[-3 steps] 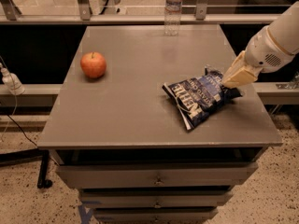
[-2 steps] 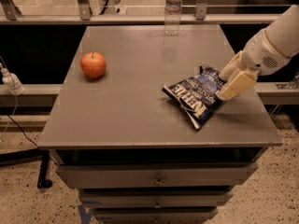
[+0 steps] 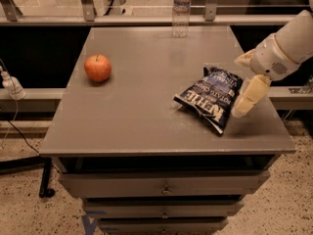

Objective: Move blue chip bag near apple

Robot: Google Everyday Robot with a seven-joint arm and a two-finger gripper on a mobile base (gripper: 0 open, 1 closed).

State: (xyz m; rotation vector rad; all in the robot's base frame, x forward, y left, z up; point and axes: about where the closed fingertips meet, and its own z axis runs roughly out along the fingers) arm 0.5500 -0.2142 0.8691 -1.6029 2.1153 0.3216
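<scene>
Wide grey drawer table (image 3: 146, 116), and the blue chip bag (image 3: 211, 98) lies crumpled flat on its right side. The gripper (image 3: 246, 78) hangs right at the bag's right edge, fingers spread apart and clamped on nothing, by the look of it lining up a pinch on that edge. The apple (image 3: 98, 68) sits well apart at the left, so the whole carry is yet to come
</scene>
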